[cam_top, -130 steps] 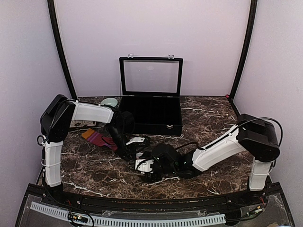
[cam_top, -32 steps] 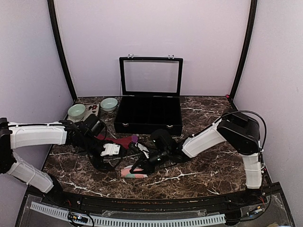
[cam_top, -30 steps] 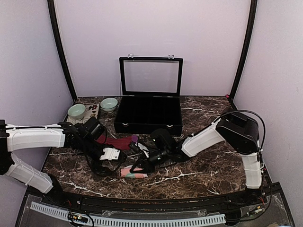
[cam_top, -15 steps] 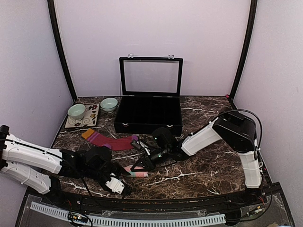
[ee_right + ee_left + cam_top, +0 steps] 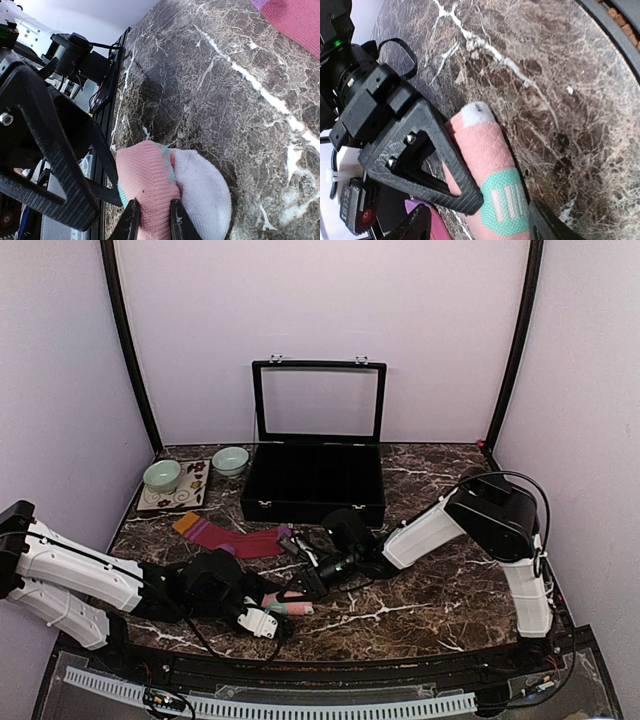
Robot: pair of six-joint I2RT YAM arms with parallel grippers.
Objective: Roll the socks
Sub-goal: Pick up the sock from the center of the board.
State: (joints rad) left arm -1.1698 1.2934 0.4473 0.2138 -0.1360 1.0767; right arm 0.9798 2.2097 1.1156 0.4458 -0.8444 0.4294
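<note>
A salmon-pink sock with a mint patch lies rolled into a short tube near the table's front. My right gripper is shut on the sock's pink fabric beside its white toe. In the top view that right gripper reaches in from the right. My left gripper is open, one finger on each side of the sock's mint-patched end, apart from it. It lies low near the front edge. The maroon sock with its orange cuff lies flat behind, untouched.
A black case with its lid up stands at the back centre. Two pale green bowls and a patterned mat sit at the back left. The table's black front rail runs close in front of my left gripper.
My left arm has swung down from beside the maroon sock to the front edge, and its gripper now straddles the pink sock's near end. The right gripper has kept its hold.
</note>
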